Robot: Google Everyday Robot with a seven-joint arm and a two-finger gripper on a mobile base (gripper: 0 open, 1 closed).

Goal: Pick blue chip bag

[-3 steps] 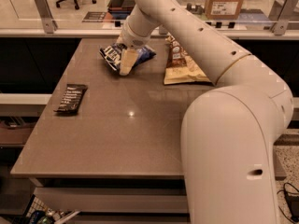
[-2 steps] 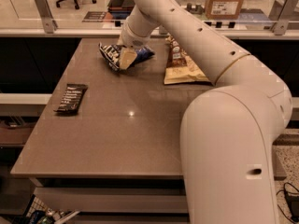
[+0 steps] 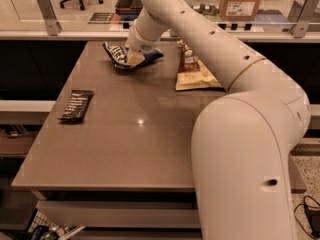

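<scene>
Hand (image 3: 134, 58) at the tip of the white robot arm (image 3: 235, 149) was down on the small, crinkled, glossy dark-blue chip bag (image 3: 118, 54) with white lettering, touching its middle. Whether the hand was apart or clamped on the bag could not be told. The bag lay at the far side of the flat brown table (image 3: 140, 149), one blue corner poking out to the right of the hand. Right of the hand, near but apart from it, lay a larger tan-yellow chip bag (image 3: 192, 71). Left of the hand and nearer the camera, well apart, a slim black wrapped bar (image 3: 76, 105) lay flat by the table's left edge. Beyond the hand, behind the table, stood a brown cardboard box (image 3: 241, 1).
</scene>
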